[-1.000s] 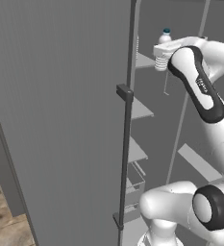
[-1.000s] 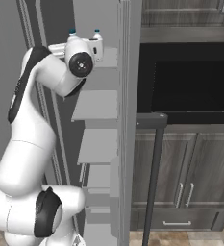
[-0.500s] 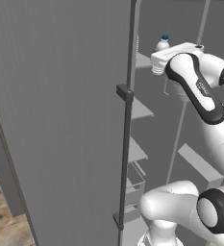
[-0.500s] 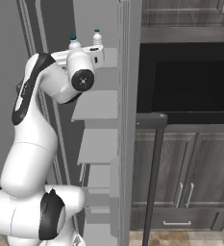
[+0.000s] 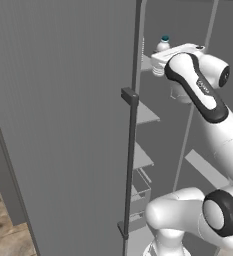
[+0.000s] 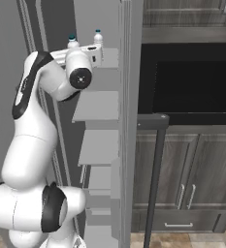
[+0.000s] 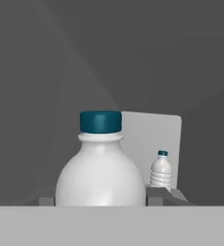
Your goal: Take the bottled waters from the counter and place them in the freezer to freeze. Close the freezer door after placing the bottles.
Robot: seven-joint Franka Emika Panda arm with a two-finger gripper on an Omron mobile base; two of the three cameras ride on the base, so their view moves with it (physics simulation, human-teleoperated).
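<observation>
While the left base view has the open freezer door (image 5: 63,125) across its left half, with its bar handle (image 5: 130,165), it shows one bottle (image 5: 163,45) at the upper shelf behind the arm; the right base view shows two, the held bottle (image 6: 72,41) and a second bottle (image 6: 98,38) standing to its right on the freezer (image 6: 97,104) shelf, with a microwave (image 6: 187,82) further right. In the hand view the held bottle (image 7: 101,166) looms close, the second one (image 7: 161,169) small beyond it. The gripper (image 6: 83,52) is closed around the near bottle. Since the earlier frames the arm has shifted a little sideways, carrying the bottle along.
</observation>
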